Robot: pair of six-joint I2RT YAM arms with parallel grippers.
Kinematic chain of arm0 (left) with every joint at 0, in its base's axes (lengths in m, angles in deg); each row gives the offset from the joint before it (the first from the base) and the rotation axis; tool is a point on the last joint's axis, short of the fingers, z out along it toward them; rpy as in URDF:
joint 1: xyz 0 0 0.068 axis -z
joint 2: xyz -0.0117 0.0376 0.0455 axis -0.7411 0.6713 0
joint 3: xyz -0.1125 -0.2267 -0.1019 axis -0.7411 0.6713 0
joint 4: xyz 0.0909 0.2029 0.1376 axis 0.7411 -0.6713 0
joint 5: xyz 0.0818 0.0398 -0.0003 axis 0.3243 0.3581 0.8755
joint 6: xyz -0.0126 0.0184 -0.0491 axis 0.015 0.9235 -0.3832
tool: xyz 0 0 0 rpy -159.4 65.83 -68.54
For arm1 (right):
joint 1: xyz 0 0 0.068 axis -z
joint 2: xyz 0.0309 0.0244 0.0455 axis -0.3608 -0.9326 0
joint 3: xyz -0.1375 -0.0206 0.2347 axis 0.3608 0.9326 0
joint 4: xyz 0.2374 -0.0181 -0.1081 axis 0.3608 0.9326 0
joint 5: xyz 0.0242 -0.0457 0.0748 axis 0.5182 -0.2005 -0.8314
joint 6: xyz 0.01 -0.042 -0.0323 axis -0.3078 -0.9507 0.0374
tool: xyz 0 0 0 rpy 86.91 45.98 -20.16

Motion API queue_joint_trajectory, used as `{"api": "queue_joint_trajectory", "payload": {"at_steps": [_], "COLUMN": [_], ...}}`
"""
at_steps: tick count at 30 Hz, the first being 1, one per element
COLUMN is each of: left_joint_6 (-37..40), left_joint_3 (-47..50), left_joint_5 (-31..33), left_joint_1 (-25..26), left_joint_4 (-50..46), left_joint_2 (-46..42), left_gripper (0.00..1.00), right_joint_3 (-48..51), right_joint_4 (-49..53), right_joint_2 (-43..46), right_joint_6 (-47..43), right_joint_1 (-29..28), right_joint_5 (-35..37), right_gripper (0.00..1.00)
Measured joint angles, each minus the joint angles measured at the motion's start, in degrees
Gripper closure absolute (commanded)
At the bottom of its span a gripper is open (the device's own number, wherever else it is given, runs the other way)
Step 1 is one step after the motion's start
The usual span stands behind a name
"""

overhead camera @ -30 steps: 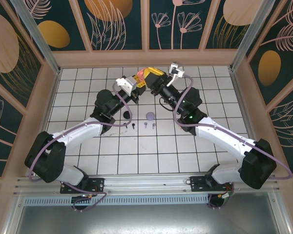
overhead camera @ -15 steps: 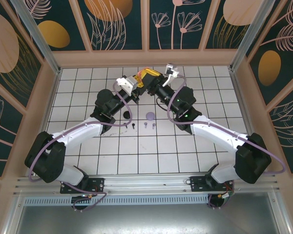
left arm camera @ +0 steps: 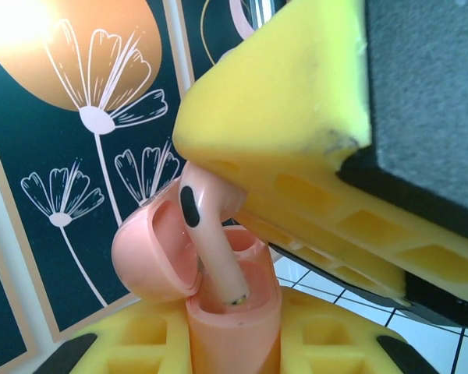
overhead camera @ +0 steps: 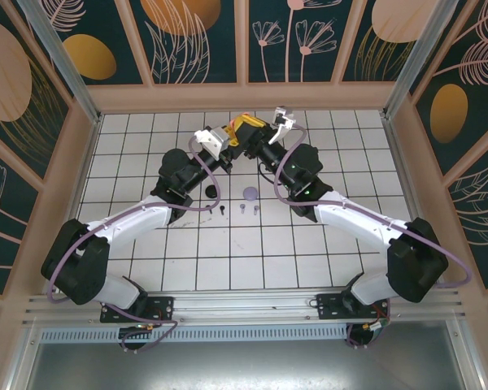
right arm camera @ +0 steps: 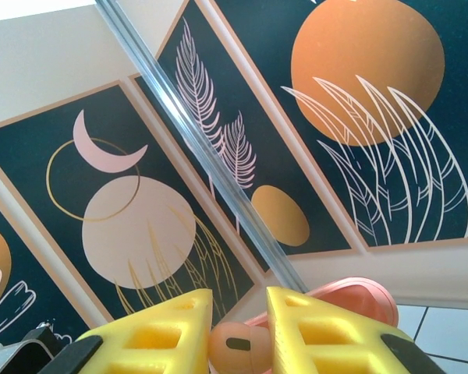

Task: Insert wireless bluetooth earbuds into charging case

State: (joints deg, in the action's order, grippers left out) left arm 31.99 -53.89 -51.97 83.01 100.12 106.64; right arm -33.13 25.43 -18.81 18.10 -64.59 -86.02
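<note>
The work stood at its first pair, and that pair was not finished. Raised well above the tabletop, the left claw was closed narrowly around the body of the coral-pink case, holding it upright with its lid swung open to one side. The right claw pinched the coral-pink earbud by its head. The stem pointed down into one well of the case and its tip was already inside the rim, but the head stood clear above the opening, so the bud looked entered rather than seated. It had yet to be pressed home and let go. Whether the second coral bud already lay in the other well could not be told, since the fingers and the lid hid that side. Down on the tabletop the rest appeared untouched. Two lilac earbuds lay side by side just in front of the lilac case. A black earbud lay near the black case, and its partner was too small to make out. By that showing, most of the job lay ahead: finishing this insertion, and then the lilac and black pairs.
</note>
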Motion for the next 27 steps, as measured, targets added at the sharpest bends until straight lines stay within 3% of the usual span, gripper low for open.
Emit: {"api": "queue_joint_trajectory", "payload": {"at_steps": [27], "left_joint_6": [0.0], "left_joint_3": [-0.1], "left_joint_5": [0.0], "left_joint_1": [0.0], "left_joint_4": [-2.1], "left_joint_2": [0.0], "left_gripper": [1.00], "right_joint_3": [3.1], "right_joint_4": [-2.9], "right_joint_2": [0.0], "right_joint_6": [0.0], "right_joint_1": [0.8], "right_joint_5": [0.3], "right_gripper": [0.75]}}
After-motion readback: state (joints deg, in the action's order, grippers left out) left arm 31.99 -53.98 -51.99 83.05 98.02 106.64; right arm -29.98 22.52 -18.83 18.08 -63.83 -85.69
